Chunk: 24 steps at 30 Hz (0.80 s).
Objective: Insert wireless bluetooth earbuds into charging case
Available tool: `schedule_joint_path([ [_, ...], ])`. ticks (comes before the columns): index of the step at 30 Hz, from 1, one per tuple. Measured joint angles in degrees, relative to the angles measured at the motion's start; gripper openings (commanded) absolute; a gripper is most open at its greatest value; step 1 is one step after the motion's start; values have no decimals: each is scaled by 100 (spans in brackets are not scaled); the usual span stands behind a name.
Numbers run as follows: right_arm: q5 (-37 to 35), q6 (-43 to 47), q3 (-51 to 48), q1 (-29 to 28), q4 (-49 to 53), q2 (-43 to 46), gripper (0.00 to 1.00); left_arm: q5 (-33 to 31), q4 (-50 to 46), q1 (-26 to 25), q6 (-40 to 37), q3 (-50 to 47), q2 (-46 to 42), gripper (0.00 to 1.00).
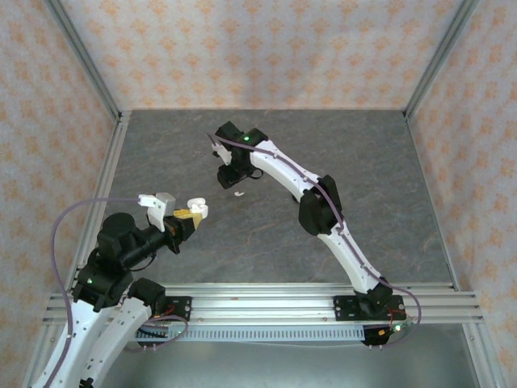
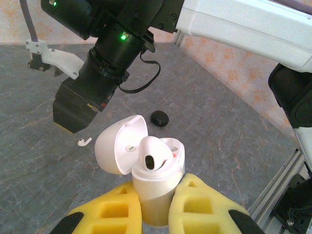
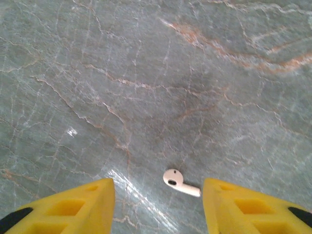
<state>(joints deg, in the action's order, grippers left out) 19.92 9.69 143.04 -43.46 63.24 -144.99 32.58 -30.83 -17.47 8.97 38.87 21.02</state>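
left claw point(image 2: 158, 207): clamped on the lower body of the white charging case point(image 2: 155, 187), one yellow finger on each side. the case stands upright, with its lid point(image 2: 117, 148) swung open toward 9 o'clock.

right claw point(image 3: 157, 196): jaws apart and holding nothing. it hangs over the grey stone-pattern table point(image 1: 363, 162).

task item: the loose white earbud point(image 3: 181, 184) lies flat on the table between the right claw's fingers and touches neither. its stem points toward 4 o'clock in the right wrist view. in the left wrist view it sits at 10 o'clock from the case, well apart.

risks, as i judge them:
- the earbud is far smaller than the fingers and lies flat, so a closing pinch may ride over it or flick it away.
- the stem lies roughly along the closing line, so the pads may catch only its ends and spin it.
- coming down too far would press the fingertips into the table.
- the seated earbud point(image 2: 152, 157) appears to stand high in its socket. a knock on the case or lid during hand-over could tip it out.

count:
- charging case: one.
- white earbuds: two, one in the case and one on the table.
- small black oval item point(image 2: 160, 118): one, at 12 o'clock beyond the case. i cannot tell whether it is an earbud.
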Motion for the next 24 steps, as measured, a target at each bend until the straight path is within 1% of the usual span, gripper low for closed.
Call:
schedule_joint_path([
  [8, 107, 116, -133, 0, -164, -343, 50, 0, -4, 2, -4, 0, -2, 0],
  [15, 105, 151, -332, 0, -118, -378, 47, 2, -44, 0, -4, 0, -2, 0],
  [21, 39, 151, -442, -4, -96, -378, 42, 4, -103, 0, -4, -2, -61, 0],
  [24, -57, 149, -490, -17, -98, -350, 36, 13, -120, 0, -4, -2, -103, 0],
])
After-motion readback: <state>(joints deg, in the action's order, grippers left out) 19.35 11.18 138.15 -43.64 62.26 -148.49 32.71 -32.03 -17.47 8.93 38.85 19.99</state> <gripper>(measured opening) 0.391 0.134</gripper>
